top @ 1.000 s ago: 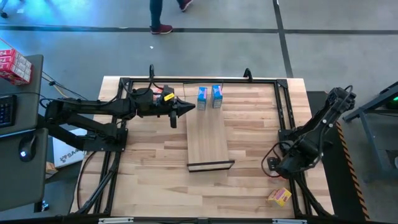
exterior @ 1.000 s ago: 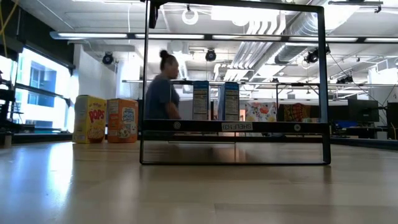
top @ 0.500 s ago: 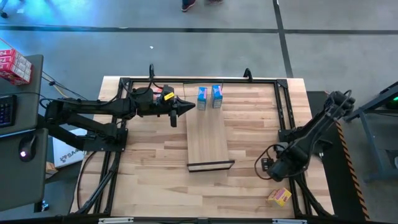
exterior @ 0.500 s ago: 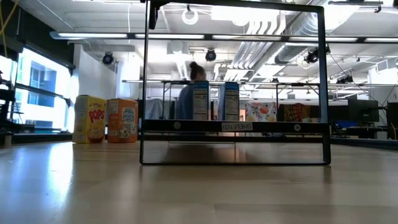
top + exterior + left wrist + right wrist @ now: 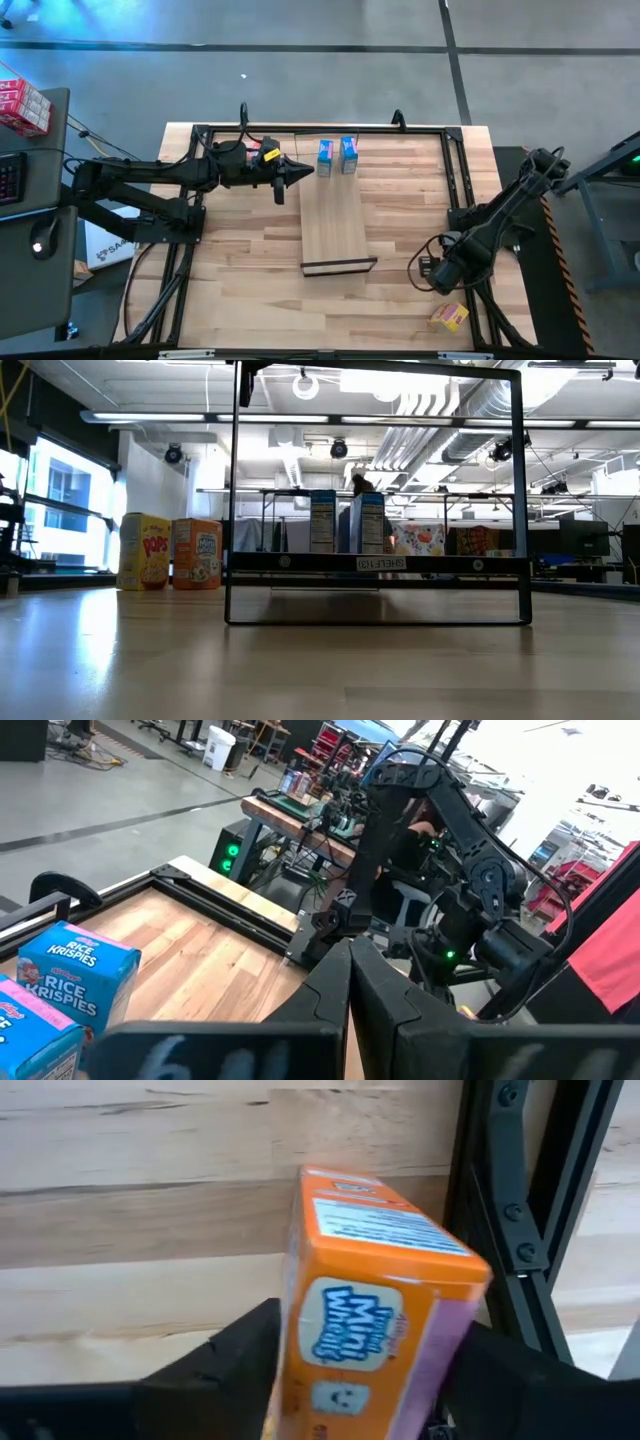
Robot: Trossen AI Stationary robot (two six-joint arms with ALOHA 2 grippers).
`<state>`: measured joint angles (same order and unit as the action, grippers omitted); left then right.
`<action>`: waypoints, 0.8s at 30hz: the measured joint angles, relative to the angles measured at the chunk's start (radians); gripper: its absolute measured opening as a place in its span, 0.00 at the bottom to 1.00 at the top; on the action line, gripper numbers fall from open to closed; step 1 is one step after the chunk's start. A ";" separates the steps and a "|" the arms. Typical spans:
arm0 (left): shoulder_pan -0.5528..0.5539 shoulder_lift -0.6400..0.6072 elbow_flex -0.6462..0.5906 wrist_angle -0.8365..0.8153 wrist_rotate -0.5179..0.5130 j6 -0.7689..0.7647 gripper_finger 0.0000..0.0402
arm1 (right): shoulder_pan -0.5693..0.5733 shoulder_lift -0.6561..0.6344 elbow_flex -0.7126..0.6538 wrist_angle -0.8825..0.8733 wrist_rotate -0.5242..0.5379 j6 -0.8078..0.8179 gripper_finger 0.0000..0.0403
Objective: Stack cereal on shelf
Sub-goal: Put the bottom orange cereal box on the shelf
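Note:
Two blue cereal boxes (image 5: 325, 157) (image 5: 349, 155) stand upright on the far end of the shelf (image 5: 335, 225), a pale board with black end frames. My left gripper (image 5: 305, 170) hovers shut just left of them, pointing level toward the table's right. A yellow-pink cereal box (image 5: 450, 316) lies on the table near the right front corner. My right gripper (image 5: 443, 280) points down just on its far side. In the right wrist view, an orange-pink box (image 5: 370, 1310) shows between the spread fingers of my right gripper (image 5: 368, 1330), with no contact visible.
A black frame rail (image 5: 520, 1210) runs close beside the orange-pink box, on the table's right side. In the low view, a yellow box (image 5: 143, 551) and an orange box (image 5: 196, 554) stand at the far left. Bare tabletop (image 5: 240, 270) lies left of the shelf.
My right gripper has sunk and shifted a little to the left, closer to the orange-pink box. A person has walked past behind the table. The boxes and my left arm have kept still.

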<state>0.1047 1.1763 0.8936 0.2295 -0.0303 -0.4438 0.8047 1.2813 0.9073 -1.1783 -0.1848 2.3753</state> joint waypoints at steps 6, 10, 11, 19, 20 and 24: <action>0.000 0.000 0.000 0.000 0.000 0.001 0.00 | 0.000 -0.048 0.002 -0.008 0.028 0.001 0.35; 0.011 -0.040 -0.001 -0.003 0.010 0.021 0.00 | 0.000 -0.114 0.072 -0.071 0.094 -0.033 0.28; 0.017 -0.060 -0.001 -0.001 0.022 0.034 0.00 | 0.000 -0.134 0.102 -0.108 0.119 -0.045 0.27; 0.089 -0.235 -0.001 0.001 0.022 0.080 0.00 | -0.095 -0.258 0.425 -0.394 0.580 -0.155 0.25; 0.095 -0.254 -0.001 0.001 0.020 0.079 0.00 | -0.130 -0.257 0.455 -0.390 0.635 -0.205 0.25; 0.100 -0.304 -0.001 -0.001 0.019 0.080 0.00 | -0.325 -0.212 0.526 -0.315 0.677 -0.450 0.25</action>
<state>0.2047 0.8721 0.8928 0.2286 -0.0116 -0.3641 0.4798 1.0696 1.4334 -1.4938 0.4924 1.9258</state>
